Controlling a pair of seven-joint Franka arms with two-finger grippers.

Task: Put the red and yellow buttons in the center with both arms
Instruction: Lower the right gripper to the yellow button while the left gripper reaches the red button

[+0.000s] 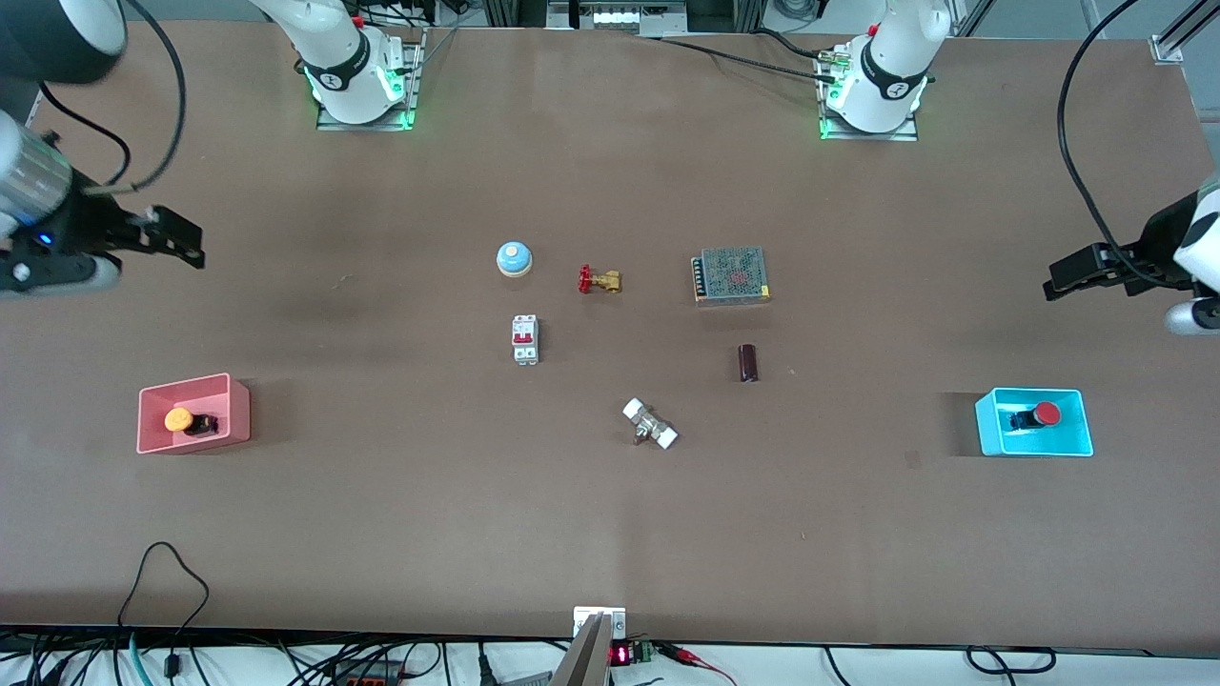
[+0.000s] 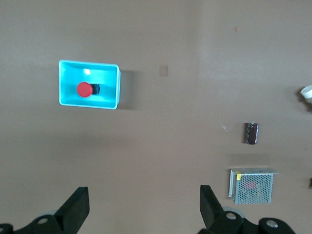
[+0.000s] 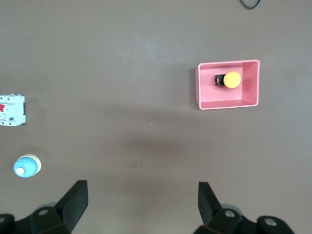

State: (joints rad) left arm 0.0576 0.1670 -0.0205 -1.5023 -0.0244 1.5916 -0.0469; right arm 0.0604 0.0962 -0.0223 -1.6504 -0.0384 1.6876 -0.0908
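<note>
With neither button lifted yet, I hold the left tool (image 2: 141, 209) wide open and empty above bare table (image 1: 610, 534) beside the cyan bin (image 1: 1077, 440) containing the red button (image 1: 1046, 413), and the right tool (image 3: 139, 207), equally wide, beside the pink bin (image 1: 238, 405) containing the yellow button (image 1: 179, 419).

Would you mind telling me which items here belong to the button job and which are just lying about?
For the job:
red button in the cyan bin
yellow button in the pink bin

Lying about:
blue bell
brass valve
circuit breaker
power supply
dark cylinder
white-ended fitting
</note>
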